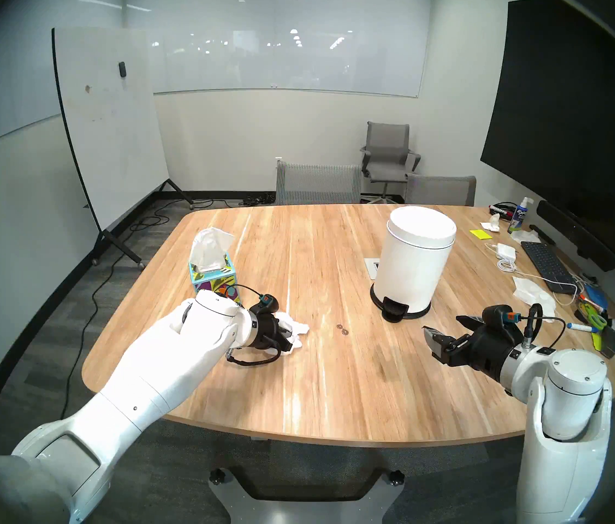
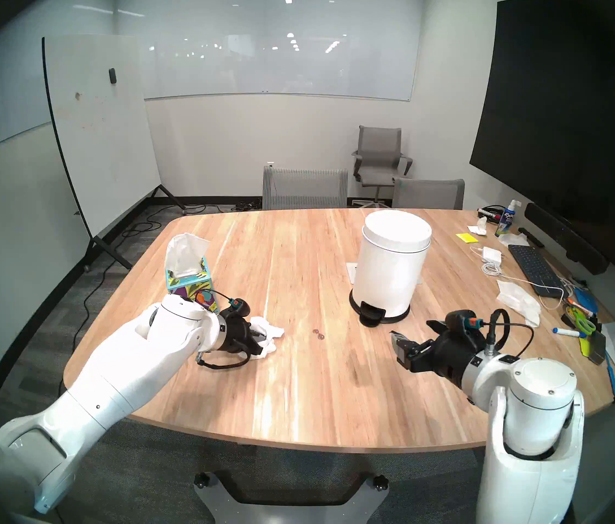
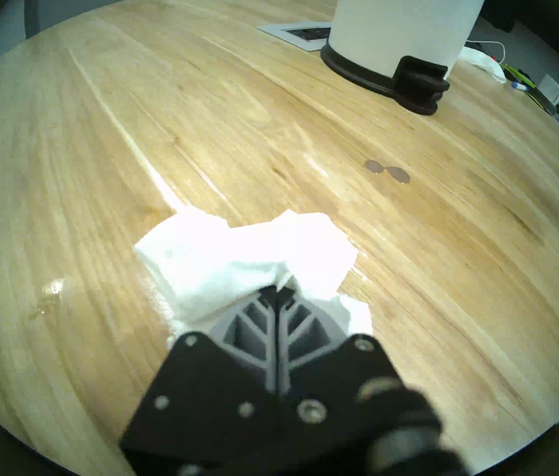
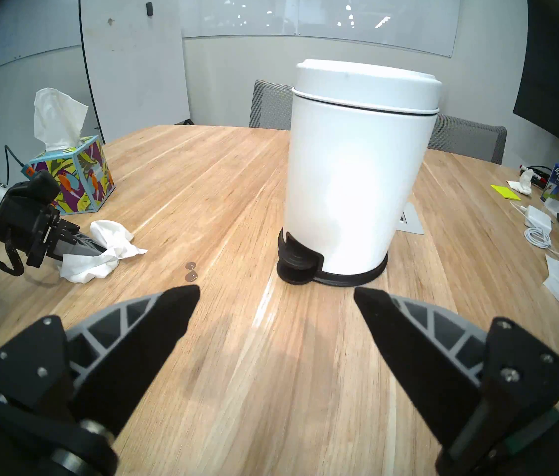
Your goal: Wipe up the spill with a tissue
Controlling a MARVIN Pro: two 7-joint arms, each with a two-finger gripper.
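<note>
- Two small brown drops, the spill point(image 1: 341, 329), lie close together on the tabletop point(image 1: 336, 391), about midway between its left and right edges and nearer to its near edge than to the far one.
- I judge the step in hand is to wipe the tabletop with the tissue point(image 1: 295, 329); it is near these drops but not yet touching.
- To do this well, I would keep the paper low and flat on the wood, pass fully over both drops, and press gently so that nothing is smeared.
- My left gripper point(image 3: 276, 290) is closed tight on the tissue, which bunches around its tips and trails on the wood.
- My right gripper point(image 4: 276, 302) hangs above the near right part of the tabletop, jaws wide apart, holding nothing, in front of the white pedal bin point(image 1: 411, 262).
</note>
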